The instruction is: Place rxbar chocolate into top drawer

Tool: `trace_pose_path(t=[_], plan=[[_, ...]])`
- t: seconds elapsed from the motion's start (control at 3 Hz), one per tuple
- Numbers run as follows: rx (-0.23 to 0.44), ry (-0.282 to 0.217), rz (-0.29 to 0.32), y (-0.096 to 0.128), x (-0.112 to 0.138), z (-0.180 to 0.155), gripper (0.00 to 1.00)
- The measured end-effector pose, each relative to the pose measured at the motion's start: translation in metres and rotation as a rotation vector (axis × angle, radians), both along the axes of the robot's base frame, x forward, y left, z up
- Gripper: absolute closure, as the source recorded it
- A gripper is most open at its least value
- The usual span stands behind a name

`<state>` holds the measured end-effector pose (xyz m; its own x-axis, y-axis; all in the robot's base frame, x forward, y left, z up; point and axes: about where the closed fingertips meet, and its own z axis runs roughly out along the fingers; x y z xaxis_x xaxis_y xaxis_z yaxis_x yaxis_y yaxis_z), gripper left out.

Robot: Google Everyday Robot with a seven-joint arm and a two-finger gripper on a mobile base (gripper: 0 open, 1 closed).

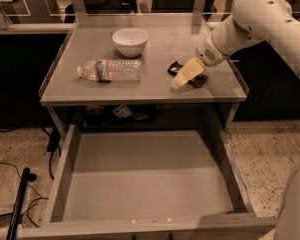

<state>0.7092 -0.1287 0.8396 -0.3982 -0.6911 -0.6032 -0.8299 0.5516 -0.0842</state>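
Tool (184, 75): pale yellow, plain; sits over the surface (155, 86) near its front right corner, on top of the rxbar chocolate (198, 81).
Arm (255, 14): off-white, unpatterned.
rxbar chocolate: dark brown to black wrapper, glossy; lettering not legible.
Surface: uniform matte grey, no pattern.
Top drawer (150, 179): same flat grey on walls and bottom; a few pale specks along the front edge of the bottom.
Bowl (130, 41), toward the back edge: plain white.
Water bottle (112, 70), toward the left edge: clear, pale cap, darker label band; label colours unclear.
Floor (270, 159): beige with dark speckle.
Cables (15, 184): black.
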Motion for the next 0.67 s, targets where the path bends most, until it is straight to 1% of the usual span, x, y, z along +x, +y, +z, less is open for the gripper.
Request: trace_pose_path(t=[0.67], plan=[[0.002, 0.055, -0.05, -0.015, 0.01, -0.021, 0.0]])
